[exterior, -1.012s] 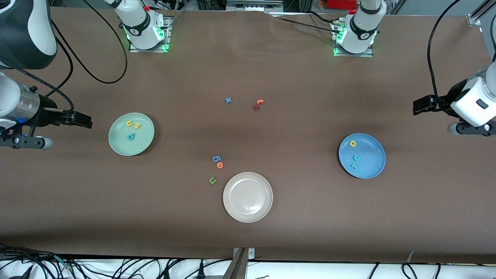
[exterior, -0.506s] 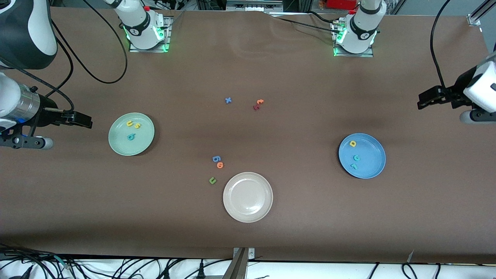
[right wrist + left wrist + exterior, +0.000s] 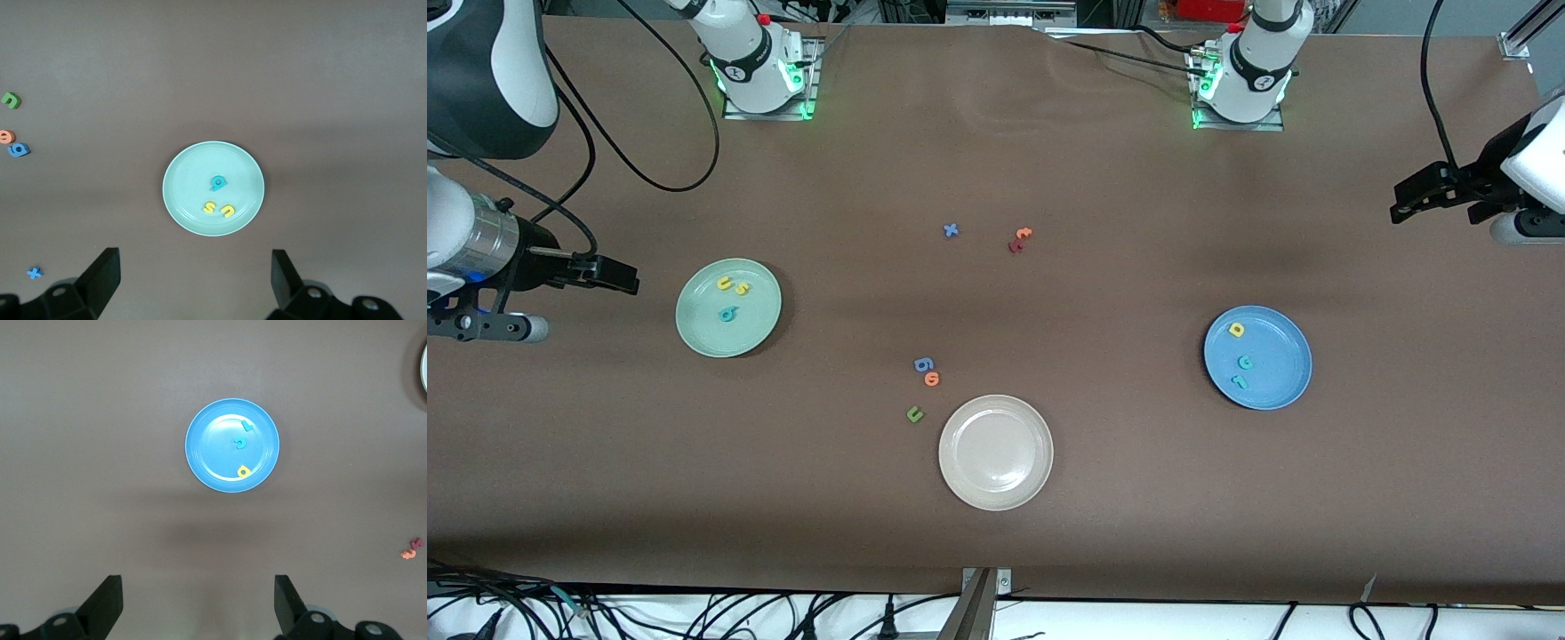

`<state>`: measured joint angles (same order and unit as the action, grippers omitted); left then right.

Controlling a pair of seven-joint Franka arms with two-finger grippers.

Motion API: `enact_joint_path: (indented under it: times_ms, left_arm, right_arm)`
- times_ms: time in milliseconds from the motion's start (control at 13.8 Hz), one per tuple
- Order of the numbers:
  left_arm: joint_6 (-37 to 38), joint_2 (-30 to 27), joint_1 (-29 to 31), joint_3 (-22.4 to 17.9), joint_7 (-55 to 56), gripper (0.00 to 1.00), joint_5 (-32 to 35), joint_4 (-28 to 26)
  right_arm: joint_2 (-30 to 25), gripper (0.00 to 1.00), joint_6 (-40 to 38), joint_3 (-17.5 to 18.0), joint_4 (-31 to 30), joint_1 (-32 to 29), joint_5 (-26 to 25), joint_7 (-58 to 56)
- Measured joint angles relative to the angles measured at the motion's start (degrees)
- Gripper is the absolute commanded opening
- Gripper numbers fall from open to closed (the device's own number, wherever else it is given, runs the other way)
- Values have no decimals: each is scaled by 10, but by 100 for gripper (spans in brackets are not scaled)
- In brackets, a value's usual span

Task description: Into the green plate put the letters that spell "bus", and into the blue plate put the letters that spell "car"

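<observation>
Both words look sorted. Green plate sits toward the right arm's end of the table w/ teal "b", yellow "u" and yellow "s" lying in it. Blue plate sits toward the left arm's end w/ yellow "a", teal "c" and teal "r" in it. Judged: task done or v. close, nothing left to fetch.

Why placed so: each plate is at its own arm's end, so neither arm has to reach across. Distractors are left loose mid-table: blue "x", orange "t" touching the dark red letter, blue "g" touching an orange letter, olive-green "u" just beside the empty cream-white plate.

Right end effector hangs over bare table beside the green plate, fingers apart, holding nothing; arm waits. Left end effector is up over bare table at the left arm's end, well apart from the blue plate, fingers apart, empty too. Judged: both are parked clear so the plates stay in sight.

Views: front gives the whole layout and both arms, but the letters are tiny. The right wrist view looks straight down on the green plate, letters clearer, spread fingertips in frame. Left wrist does the same for the blue plate, w/ only the cream-white plate's rim and the "t"/red pair at its border.
</observation>
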<state>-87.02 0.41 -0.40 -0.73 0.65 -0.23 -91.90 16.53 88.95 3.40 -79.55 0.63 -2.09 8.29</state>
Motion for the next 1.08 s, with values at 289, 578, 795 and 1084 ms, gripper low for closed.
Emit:
enact_joint_path:
  times_ms: [289,578,795,1084]
  left_arm:
    - [0,3,0,0,-1,100,0,-1]
    - [0,9,-4,1,-1,100,0,-2]
    - [0,11,-4,1,-1,100,0,-2]
    - [0,11,-4,1,-1,100,0,-2]
  right_arm:
    - [0,100,0,0,0,0,0,0]
    - [0,100,0,0,0,0,0,0]
    - [0,100,0,0,0,0,0,0]
    - [0,100,0,0,0,0,0,0]
